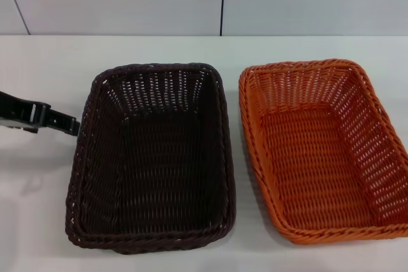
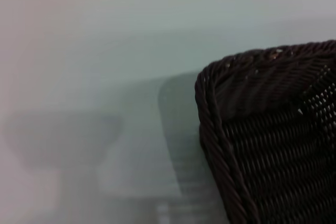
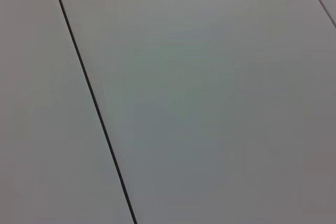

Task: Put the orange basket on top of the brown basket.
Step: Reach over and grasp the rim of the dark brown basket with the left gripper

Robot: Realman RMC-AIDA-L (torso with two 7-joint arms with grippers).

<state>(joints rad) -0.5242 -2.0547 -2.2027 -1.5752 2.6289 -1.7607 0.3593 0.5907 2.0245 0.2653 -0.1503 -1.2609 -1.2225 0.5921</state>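
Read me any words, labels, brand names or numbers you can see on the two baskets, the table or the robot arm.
There is none to read: the brown basket, the orange basket, the white table and the left end effector beside the brown basket carry no visible writing.

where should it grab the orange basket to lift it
Probably the braided rim of the orange basket, pinched from above, one finger inside and one outside the sloped open-weave wall. Its side away from the brown basket looks freest, since the two stand close together but apart. The left gripper sits beside the brown basket; the right is out of view.
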